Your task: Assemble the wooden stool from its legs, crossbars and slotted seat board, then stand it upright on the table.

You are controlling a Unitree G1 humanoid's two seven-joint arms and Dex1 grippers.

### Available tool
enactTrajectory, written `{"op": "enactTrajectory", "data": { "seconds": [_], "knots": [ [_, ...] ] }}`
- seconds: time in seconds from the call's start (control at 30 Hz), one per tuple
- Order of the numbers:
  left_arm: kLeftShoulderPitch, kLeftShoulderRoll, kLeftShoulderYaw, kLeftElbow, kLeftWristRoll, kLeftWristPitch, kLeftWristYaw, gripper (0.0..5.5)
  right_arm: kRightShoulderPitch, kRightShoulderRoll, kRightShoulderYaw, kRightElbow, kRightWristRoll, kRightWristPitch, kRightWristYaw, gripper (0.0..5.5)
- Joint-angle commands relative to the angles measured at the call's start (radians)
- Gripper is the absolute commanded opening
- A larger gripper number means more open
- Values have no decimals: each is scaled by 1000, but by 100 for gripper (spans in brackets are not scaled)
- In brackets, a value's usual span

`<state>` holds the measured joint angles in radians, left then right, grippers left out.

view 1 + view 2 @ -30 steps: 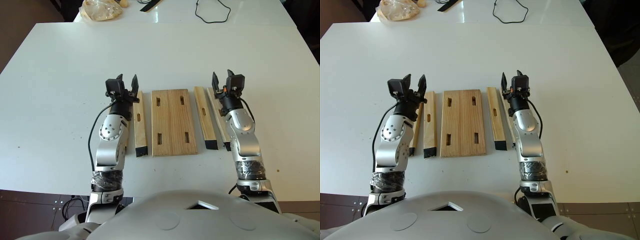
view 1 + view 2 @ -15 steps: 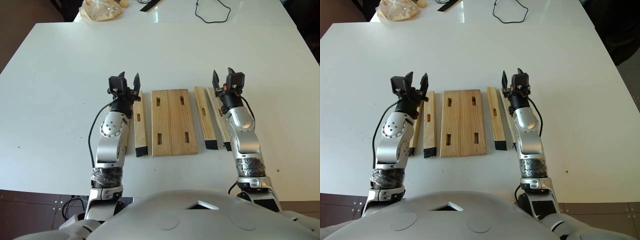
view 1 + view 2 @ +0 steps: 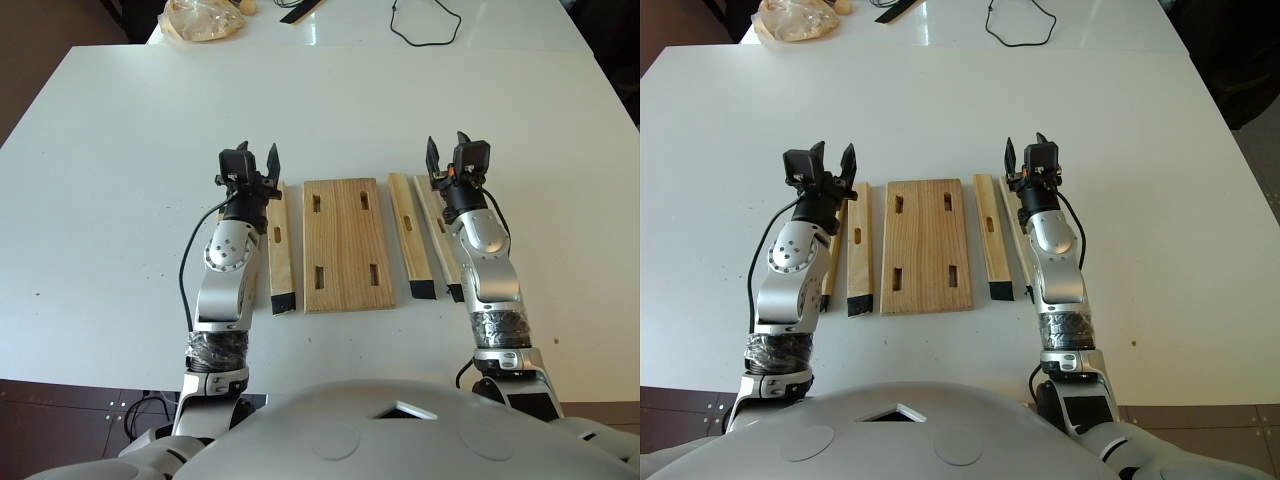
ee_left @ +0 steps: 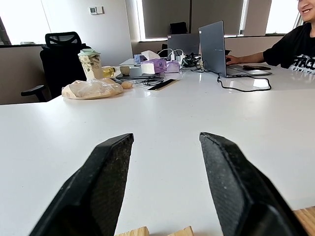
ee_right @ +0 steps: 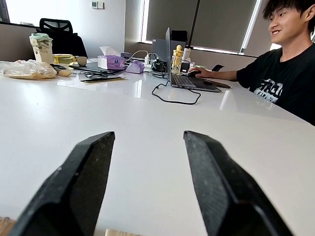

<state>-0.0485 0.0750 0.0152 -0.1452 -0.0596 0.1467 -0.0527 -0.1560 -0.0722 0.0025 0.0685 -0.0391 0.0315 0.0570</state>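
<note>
The slotted seat board (image 3: 345, 245) lies flat mid-table with several slots facing up. Left of it lies a slotted wooden leg (image 3: 278, 245), with a second piece (image 3: 250, 288) mostly hidden under my left arm. Two more wooden pieces (image 3: 410, 235) (image 3: 441, 245) lie right of the board, the outer one partly under my right arm. My left gripper (image 3: 256, 160) is open over the far ends of the left pieces, holding nothing. My right gripper (image 3: 447, 152) is open over the far end of the right pieces, also empty. In the wrist views both grippers (image 4: 166, 137) (image 5: 147, 133) stand wide apart over bare table.
A plastic bag (image 3: 205, 18) and a black cable (image 3: 425, 25) lie on the far table. A laptop (image 4: 219, 42), a cup (image 4: 91, 59) and clutter sit there too. Broad white tabletop (image 3: 120, 150) spreads on both sides and beyond the parts.
My left gripper has shifted slightly right, toward the far end of the left wooden pieces. The right arm has barely moved. The wooden parts lie as before.
</note>
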Motion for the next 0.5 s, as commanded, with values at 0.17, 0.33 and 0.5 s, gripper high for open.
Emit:
{"op": "enactTrajectory", "data": {
  "seconds": [0.17, 0.33, 0.5],
  "knots": [
    [-26, 0, 3, 24, -6, 10, -10, 250, -19, 7, 4, 13, -3, -11, -10, 258],
    [-58, 5, 0, 49, -9, 12, -25, 250, -27, 9, -7, 25, 2, -18, -21, 258],
    [-71, 15, 8, 46, -16, 21, -44, 250, -16, 16, -12, 17, 11, -18, -24, 258]
  ]
}}
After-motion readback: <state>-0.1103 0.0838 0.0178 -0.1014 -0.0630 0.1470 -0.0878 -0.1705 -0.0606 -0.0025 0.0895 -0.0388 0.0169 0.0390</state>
